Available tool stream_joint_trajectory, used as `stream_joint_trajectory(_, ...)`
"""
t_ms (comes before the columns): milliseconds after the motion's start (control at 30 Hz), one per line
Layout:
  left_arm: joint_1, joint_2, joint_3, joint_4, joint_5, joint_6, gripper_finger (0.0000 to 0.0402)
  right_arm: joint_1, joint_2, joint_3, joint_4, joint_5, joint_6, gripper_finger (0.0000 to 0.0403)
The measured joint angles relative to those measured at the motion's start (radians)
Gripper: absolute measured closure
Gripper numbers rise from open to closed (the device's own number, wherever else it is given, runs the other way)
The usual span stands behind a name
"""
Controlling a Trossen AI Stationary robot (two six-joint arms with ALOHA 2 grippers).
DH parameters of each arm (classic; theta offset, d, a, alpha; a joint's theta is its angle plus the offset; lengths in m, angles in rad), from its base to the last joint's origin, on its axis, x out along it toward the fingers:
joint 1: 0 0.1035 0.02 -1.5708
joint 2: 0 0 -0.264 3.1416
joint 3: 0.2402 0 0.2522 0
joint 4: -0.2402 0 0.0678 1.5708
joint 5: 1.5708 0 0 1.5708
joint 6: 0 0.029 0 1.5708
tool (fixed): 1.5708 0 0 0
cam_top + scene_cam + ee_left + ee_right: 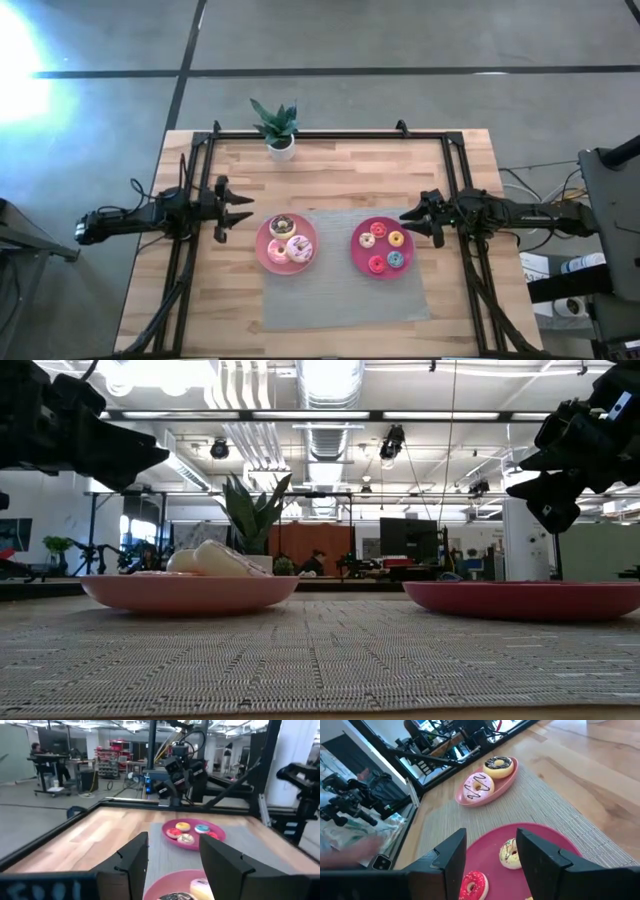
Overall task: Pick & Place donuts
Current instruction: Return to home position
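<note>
Large donuts (298, 248) lie on the left plate (290, 267), tiny donuts (377, 264) on the right plate (357, 255) — left gripper (243, 209) and right gripper (410, 222) gape empty just outside; a low retreat could clip a rim

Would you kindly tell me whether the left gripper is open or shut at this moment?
Open. The left gripper shows a wide, empty gap between its fingers, and it holds nothing.

Left claw (238, 208) spread wide, right claw (413, 223) spread too, both arms raised, pointing inward
</note>
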Motion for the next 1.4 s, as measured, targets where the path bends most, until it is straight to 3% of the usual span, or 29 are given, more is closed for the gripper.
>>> stream_joint_trajectory(867, 0.0, 0.045, 0.0, 0.001, -0.003, -0.047, 0.025, 0.005, -0.032, -0.005, -0.005, -0.001, -0.018, 0.0239)
stream_joint_trajectory(1133, 0.0, 0.045, -0.001, 0.001, -0.003, -0.047, 0.025, 0.029, -0.158, -0.022, 0.114, 0.019, -0.483, 0.0239)
stream_joint_trajectory(1400, 0.0, 0.049, -0.001, 0.001, -0.005, -0.047, 0.025, 0.033, -0.184, -0.03, 0.097, -0.022, -0.522, 0.0239)
